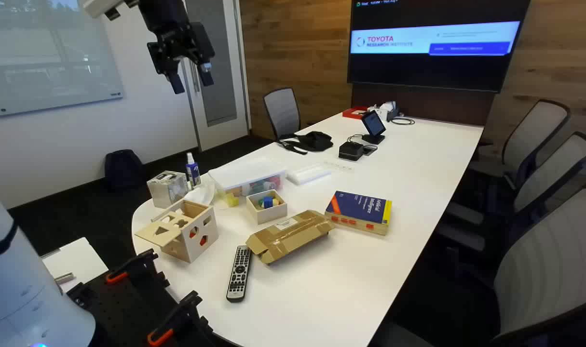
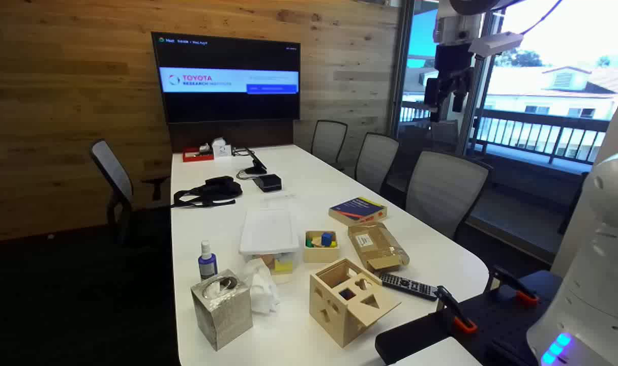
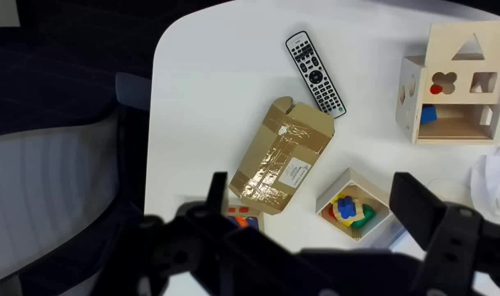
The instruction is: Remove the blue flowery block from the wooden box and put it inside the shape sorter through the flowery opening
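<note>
Hanging high above the long white table, my black two-fingered pincer has its fingers spread wide apart, as the wrist view shows. Nearest me on the tabletop stands the shape sorter, a light wooden cube with cut-outs in its faces. Its wooden top panel, pierced by a triangular, a square and a four-lobed flowery opening, sits partly slid out and overhangs one side; a blue piece lies inside the cube, and a red piece shows through the flowery opening. Near the cube are a silver-patterned, box-shaped tissue dispenser, a crumpled white sheet and a slim black-and-silver remote control. The remote control's end lies just beside a folded tan cardboard box, sealed with glossy tape. Somewhat farther, the low, pale, rectangular wooden box contains the small blue flowery block, topmost in its pile and overlapping a pale wooden piece in the wrist view; yellow, red and green pieces lie around it. Beside this box sits a white-lidded clear plastic container, and beyond the cardboard a thick blue-covered book lies flat. At a greater distance, a black strapped bundle rests near the table's edge. Farthest, a large dark rectangular screen displays a "TOYOTA RESEARCH INSTITUTE" banner.
</note>
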